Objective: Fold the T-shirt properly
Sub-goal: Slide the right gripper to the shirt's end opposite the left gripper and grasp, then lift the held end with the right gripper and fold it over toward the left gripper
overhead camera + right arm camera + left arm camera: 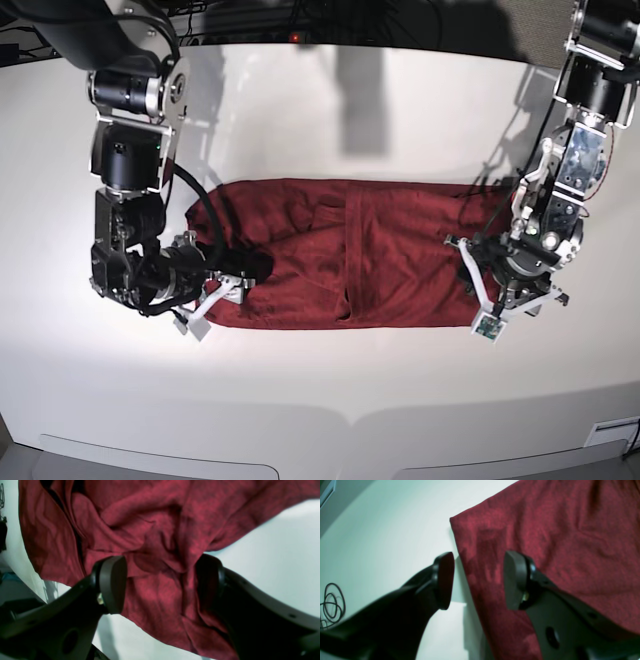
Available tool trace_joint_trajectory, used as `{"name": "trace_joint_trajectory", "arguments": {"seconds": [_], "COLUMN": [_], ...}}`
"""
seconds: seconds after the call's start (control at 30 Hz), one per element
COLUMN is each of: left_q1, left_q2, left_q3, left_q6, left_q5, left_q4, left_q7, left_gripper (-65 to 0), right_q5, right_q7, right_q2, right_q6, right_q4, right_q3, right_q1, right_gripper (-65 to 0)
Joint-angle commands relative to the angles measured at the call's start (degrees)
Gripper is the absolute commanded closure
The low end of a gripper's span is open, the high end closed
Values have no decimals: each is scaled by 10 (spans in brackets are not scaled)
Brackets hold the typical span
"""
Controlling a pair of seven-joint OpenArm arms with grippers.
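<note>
1. Jaws of the left gripper (pixel 477 580) are seen parted in the left wrist view, one pad over bare table and the other over cloth, so that the T-shirt's edge lies between them; nothing is clamped.
2. Jaws of the right gripper (pixel 161 582) are likewise spread wide, straddling a bunched, wrinkled mass of fabric; whether the pads touch the cloth cannot be told, and no pinch is shown.
3. The T-shirt (pixel 350 265) is laid as a long maroon band across the white table (pixel 320 400), already narrowed lengthwise, with a vertical crease near its middle. In the base view the left gripper is set at the band's right end and the right gripper at its left end.
4. The step in hand is judged to be the taking of the left end by the right gripper alone for a crosswise fold.
5. For a clean result, every layer at the T-shirt's edge should be caught before the jaws are closed.
6. The bunched end should be smoothed or gripped at its corner, not mid-wrinkle.
7. The left end should be lifted evenly, lest the thin cloth drag and skew.
</note>
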Motion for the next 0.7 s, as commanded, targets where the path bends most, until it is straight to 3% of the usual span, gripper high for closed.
{"name": "trace_joint_trajectory", "arguments": {"seconds": [0.0,0.2,0.23,0.33,0.47,0.67], "left_q1": [-14,-11,-6,17,35,37], "left_q2": [-4,-4,-3,2,7,7], "left_q3": [-4,-4,-4,-4,-4,-4], "left_q6": [6,5,5,4,6,6], "left_q5": [4,-32,-45,-44,9,19], "left_q4": [10,10,10,10,9,9], "left_q7": [-13,29,27,-14,-14,0], "left_gripper": [-309,-309,-309,-309,-309,-309], "right_q5": [13,12,12,40,103,101], "right_q7": [1,17,24,37,9,-3], "right_q2": [5,5,4,1,-27,-51], "right_q6": [4,5,5,12,70,115], "right_q4": [7,7,7,7,7,7], "right_q3": [1,1,1,0,0,0], "right_q1": [23,29,29,30,38,43], "right_gripper": [-384,-35,0,0,0,0]}}
